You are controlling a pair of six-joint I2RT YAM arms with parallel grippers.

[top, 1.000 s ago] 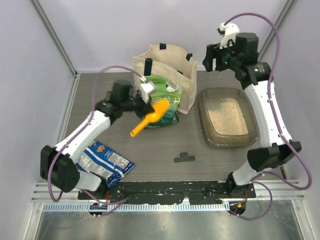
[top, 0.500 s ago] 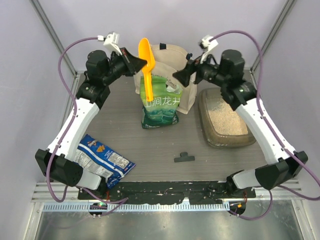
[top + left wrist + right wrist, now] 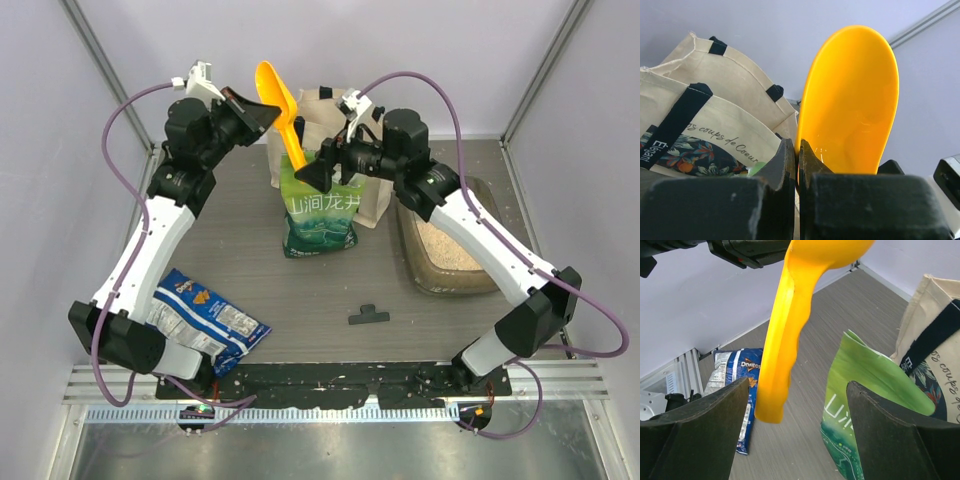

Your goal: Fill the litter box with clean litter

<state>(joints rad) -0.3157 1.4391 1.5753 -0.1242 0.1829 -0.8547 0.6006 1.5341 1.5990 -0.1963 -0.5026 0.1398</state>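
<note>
My left gripper (image 3: 262, 112) is shut on the bowl rim of an orange scoop (image 3: 285, 110), held high in front of the cream tote bag (image 3: 375, 200). In the left wrist view the gripper (image 3: 796, 150) pinches the edge of the scoop (image 3: 850, 100). My right gripper (image 3: 318, 172) is open beside the scoop's handle, above the green pouch (image 3: 320, 220). In the right wrist view the handle (image 3: 782, 350) hangs between the right gripper's open jaws (image 3: 797, 405), untouched. The litter box (image 3: 460, 285) at right holds clean litter (image 3: 442, 245), partly hidden by the right arm.
The green pouch (image 3: 865, 385) stands open against the tote bag (image 3: 935, 340). A blue snack bag (image 3: 205, 320) lies at front left and also shows in the right wrist view (image 3: 735, 375). A black clip (image 3: 368, 315) lies on the table's front middle.
The left gripper lifted the scoop from over the pouch to high up, then tilted it left. The right gripper swung left from above the litter box to the scoop's handle.
</note>
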